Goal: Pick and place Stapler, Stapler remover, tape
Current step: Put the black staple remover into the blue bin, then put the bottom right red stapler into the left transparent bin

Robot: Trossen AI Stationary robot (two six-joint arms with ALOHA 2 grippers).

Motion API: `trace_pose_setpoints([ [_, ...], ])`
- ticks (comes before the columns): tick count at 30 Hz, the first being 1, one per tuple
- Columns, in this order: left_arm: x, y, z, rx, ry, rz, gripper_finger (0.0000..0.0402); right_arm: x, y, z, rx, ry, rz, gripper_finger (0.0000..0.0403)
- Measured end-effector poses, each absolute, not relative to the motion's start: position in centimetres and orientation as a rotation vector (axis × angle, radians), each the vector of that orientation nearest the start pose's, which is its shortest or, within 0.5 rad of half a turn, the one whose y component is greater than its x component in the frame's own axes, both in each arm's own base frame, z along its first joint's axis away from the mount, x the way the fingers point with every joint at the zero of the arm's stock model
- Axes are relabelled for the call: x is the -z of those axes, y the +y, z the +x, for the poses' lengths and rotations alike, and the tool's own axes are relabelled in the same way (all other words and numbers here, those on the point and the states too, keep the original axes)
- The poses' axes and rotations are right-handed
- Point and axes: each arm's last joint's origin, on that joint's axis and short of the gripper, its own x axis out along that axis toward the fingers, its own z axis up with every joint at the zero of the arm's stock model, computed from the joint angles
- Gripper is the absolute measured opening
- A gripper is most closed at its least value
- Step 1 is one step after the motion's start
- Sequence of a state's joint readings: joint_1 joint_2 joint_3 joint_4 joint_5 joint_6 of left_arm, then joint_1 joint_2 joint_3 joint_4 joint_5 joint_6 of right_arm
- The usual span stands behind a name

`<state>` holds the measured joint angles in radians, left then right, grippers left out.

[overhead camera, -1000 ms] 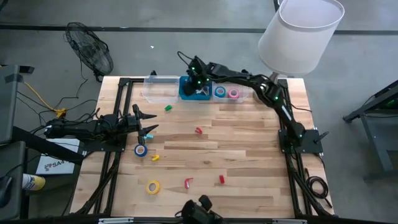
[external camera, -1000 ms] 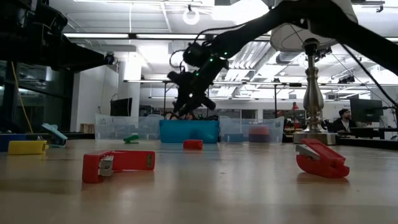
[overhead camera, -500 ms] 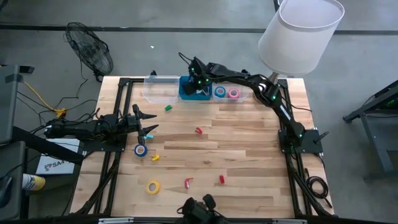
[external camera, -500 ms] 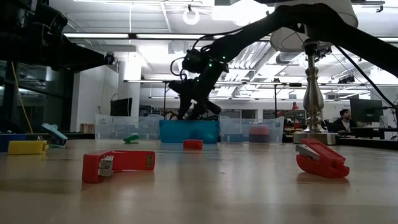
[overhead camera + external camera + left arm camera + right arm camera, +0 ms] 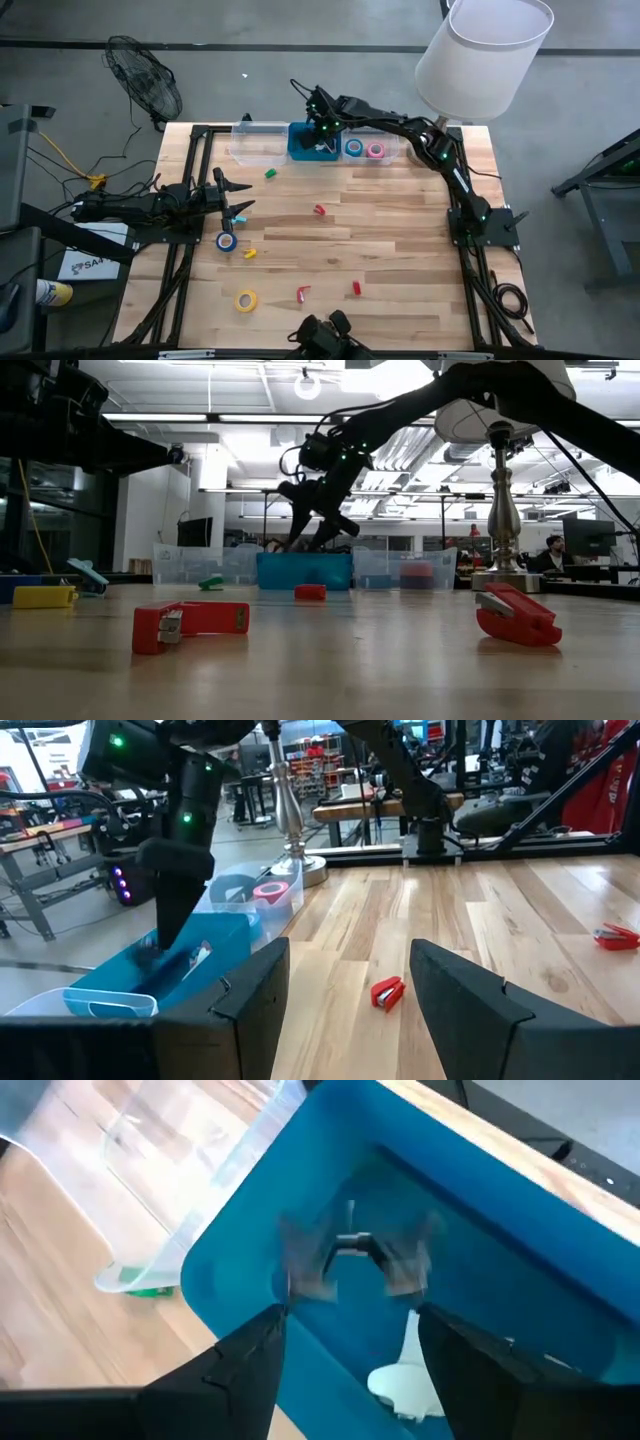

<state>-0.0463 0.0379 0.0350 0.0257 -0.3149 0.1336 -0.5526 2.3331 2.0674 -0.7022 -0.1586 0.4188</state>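
Observation:
My right gripper [image 5: 322,128] hangs open over the blue bin [image 5: 303,150] at the table's far edge; its fingers [image 5: 250,1370] frame the bin's inside. A dark, blurred piece with a metal middle [image 5: 352,1248] is falling into the bin between and beyond the fingers, apart from them, beside a white piece [image 5: 405,1380]. Blue tape [image 5: 354,148] and pink tape [image 5: 375,150] lie in the clear bin beside it. Blue tape [image 5: 227,241] and yellow tape [image 5: 246,299] lie flat on the table. Red staplers [image 5: 190,625] [image 5: 515,615] lie near the near edge. My left gripper [image 5: 238,205] waits open at the table's left.
A clear bin [image 5: 255,142] stands left of the blue one. A lamp with a white shade [image 5: 483,55] stands at the far right corner. Small red [image 5: 320,210], green [image 5: 269,173], yellow [image 5: 248,253] and teal [image 5: 238,216] pieces are scattered on the wood.
My right gripper has dipped toward the blue bin, shifted slightly toward the table's right, and opened its fingers over it. The left arm has kept still.

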Motion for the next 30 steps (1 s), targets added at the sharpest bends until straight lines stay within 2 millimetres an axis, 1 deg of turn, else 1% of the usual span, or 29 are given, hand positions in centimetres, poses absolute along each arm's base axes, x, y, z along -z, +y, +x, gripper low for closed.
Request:
trace_pose_setpoints([
  [9,-17.5,0.4,9.7,-0.26,-0.005,0.129,0.0205,-20.8,-25.9,42.9,0.557,0.92,0.731,0.0221],
  [14,-17.5,0.4,9.7,-0.259,-0.006,0.129,0.0205,-22.0,-25.0,42.3,0.52,0.96,0.696,0.022],
  [18,-17.5,0.4,9.7,-0.258,-0.005,0.129,0.0205,-23.6,-23.4,41.8,0.507,1.028,0.623,0.022],
  [23,-17.5,0.4,9.7,-0.258,-0.005,0.129,0.0205,-25.4,-20.8,41.1,0.518,1.133,0.526,0.022],
  [26,-17.5,0.4,9.7,-0.257,-0.005,0.129,0.0205,-25.9,-19.1,40.9,0.501,1.194,0.48,0.0218],
  [30,-17.5,0.4,9.7,-0.258,-0.005,0.129,0.0205,-25.7,-16.5,41.1,0.449,1.292,0.452,0.0218],
])
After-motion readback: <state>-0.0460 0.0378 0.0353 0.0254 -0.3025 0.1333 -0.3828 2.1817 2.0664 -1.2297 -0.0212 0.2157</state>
